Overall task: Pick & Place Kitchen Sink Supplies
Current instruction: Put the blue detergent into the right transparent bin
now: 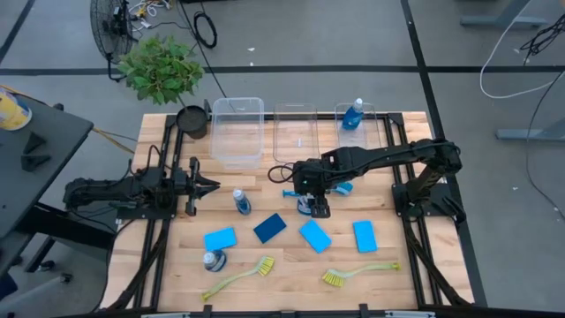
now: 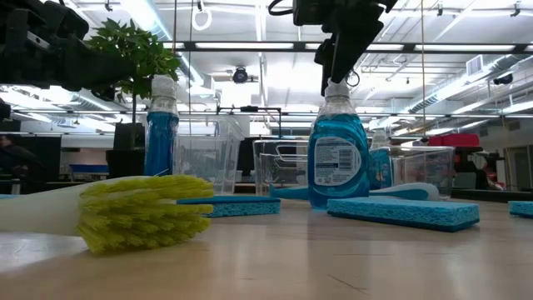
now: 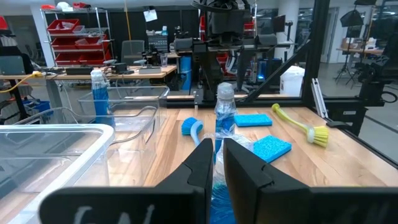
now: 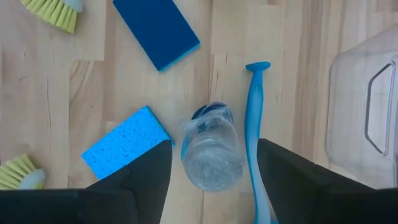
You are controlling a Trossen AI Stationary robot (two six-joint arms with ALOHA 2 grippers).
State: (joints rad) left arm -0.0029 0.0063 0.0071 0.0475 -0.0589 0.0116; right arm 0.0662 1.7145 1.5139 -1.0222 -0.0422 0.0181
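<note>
While the left hand (image 1: 209, 185) is held together near its side, the right hand (image 4: 214, 163) is spread apart directly above 1 upright blue bottle (image 4: 211, 148).

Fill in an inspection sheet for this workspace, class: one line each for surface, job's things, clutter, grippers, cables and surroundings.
Surface: wooden table, slatted.
Job's things: one bottle in the right-hand bin; three bottles, four sponges and three brushes on the table.
Clutter: potted plant at the far left corner.
Grippers: right gripper open, straddling an upright bottle from above; left gripper shut, waiting at the left.
Cables: black loop on the floor beyond the table.
Surroundings: fan, shelving, desks.
</note>
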